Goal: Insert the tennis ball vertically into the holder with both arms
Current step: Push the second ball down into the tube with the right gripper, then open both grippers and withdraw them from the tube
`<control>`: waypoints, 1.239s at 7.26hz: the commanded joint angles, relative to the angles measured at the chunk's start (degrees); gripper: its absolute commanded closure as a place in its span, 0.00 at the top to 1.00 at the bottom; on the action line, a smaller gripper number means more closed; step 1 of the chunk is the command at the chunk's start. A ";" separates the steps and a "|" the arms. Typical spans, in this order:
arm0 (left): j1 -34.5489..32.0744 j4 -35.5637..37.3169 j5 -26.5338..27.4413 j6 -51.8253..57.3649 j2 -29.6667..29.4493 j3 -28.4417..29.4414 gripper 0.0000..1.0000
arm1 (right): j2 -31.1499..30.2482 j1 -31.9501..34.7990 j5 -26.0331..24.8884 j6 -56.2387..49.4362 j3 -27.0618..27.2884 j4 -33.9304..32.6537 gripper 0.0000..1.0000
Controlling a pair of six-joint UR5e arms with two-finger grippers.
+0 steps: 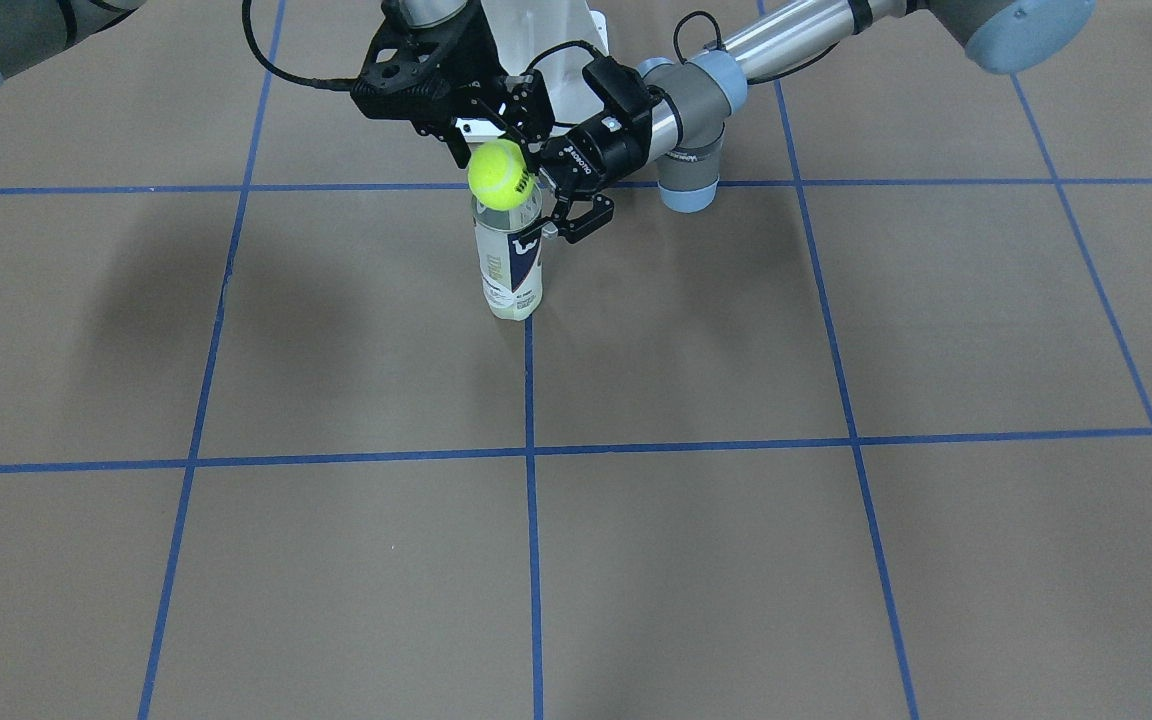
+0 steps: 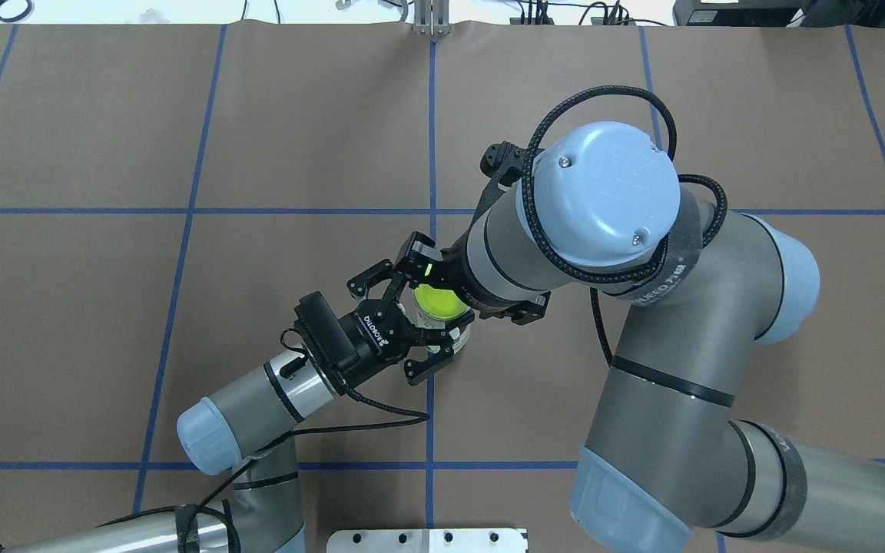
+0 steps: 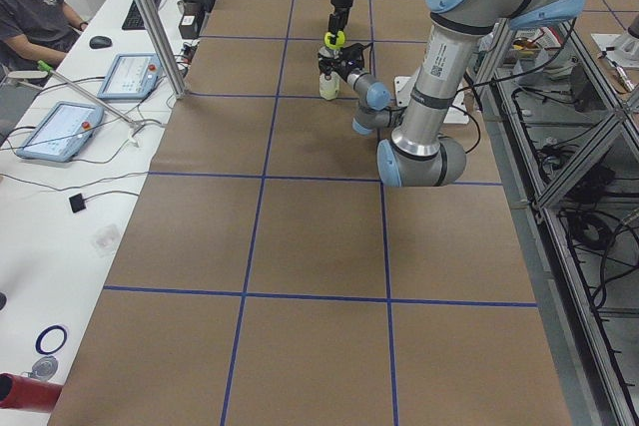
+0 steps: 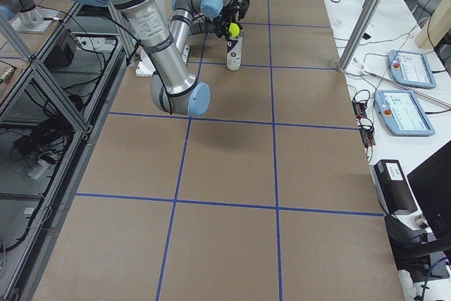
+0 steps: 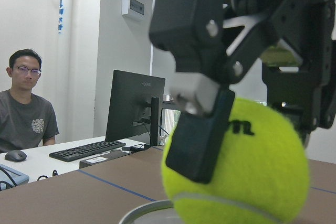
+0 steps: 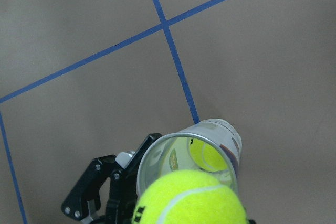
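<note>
Fingers (image 5: 197,135) of the right gripper (image 1: 498,160) were opening around the ball (image 1: 501,173), one black pad right by the felt and the other hidden behind it. That gripper hung from above with the ball right over the mouth of the holder (image 1: 509,270). The left gripper (image 1: 551,205) came in from the side, and its fingers straddled the holder just under the rim (image 6: 173,136). They looked open around the clear wall, though the far finger was hidden behind the ball.

The holder stood upright on the table (image 1: 736,560), on a blue tape line. Looking down from the right wrist, a second ball (image 6: 208,156) lay at the bottom of the holder.

I judged the task well along. The ball was picked up, the holder stood upright, and the two were roughly lined up. From the left wrist, the ball's underside sat about level with the rim. Whether it touched the rim or had started in, I could not tell.

What seemed left was the drop itself: centre the ball on the opening, finish releasing it so it falls onto the one inside, then back away from the holder without tipping it.
</note>
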 commanded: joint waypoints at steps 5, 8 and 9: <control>0.00 -0.09 0.00 -0.09 -0.35 -0.26 0.91 | -2.39 6.12 4.16 -1.15 1.89 -0.02 0.99; -0.09 -2.46 0.00 -0.09 0.17 -1.57 0.99 | -6.35 13.60 9.27 -6.59 2.95 -0.02 0.99; -0.26 -2.46 0.00 -0.18 1.05 -3.58 0.99 | -8.37 15.19 10.33 -8.52 3.04 -0.02 0.99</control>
